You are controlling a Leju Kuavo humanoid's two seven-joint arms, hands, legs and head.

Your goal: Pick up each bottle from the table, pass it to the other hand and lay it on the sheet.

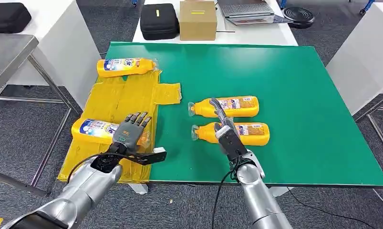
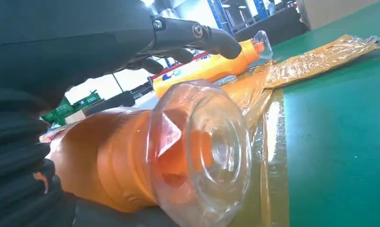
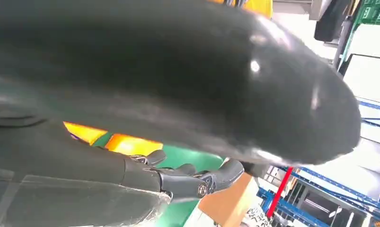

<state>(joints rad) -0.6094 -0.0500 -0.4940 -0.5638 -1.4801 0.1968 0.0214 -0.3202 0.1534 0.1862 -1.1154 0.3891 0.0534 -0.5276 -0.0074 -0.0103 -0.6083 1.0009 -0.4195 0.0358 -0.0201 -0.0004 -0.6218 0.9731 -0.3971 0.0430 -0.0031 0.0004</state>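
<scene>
The left hand (image 1: 130,130) rests spread over a bottle (image 1: 95,129) on the yellow sheet (image 1: 125,98), while the right hand (image 1: 224,125) hovers with fingers loose above 2 bottles (image 1: 237,106) on the green table (image 1: 299,95).

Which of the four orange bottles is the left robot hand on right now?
The near bottle on the yellow sheet, under the left robot hand. The far sheet bottle and the two on the green table lie untouched by it.

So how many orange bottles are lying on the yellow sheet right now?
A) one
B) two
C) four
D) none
B: the head view shows one bottle at the far end of the yellow sheet and a second bottle at the near end under the left hand; the other two bottles lie on the green table.
</scene>
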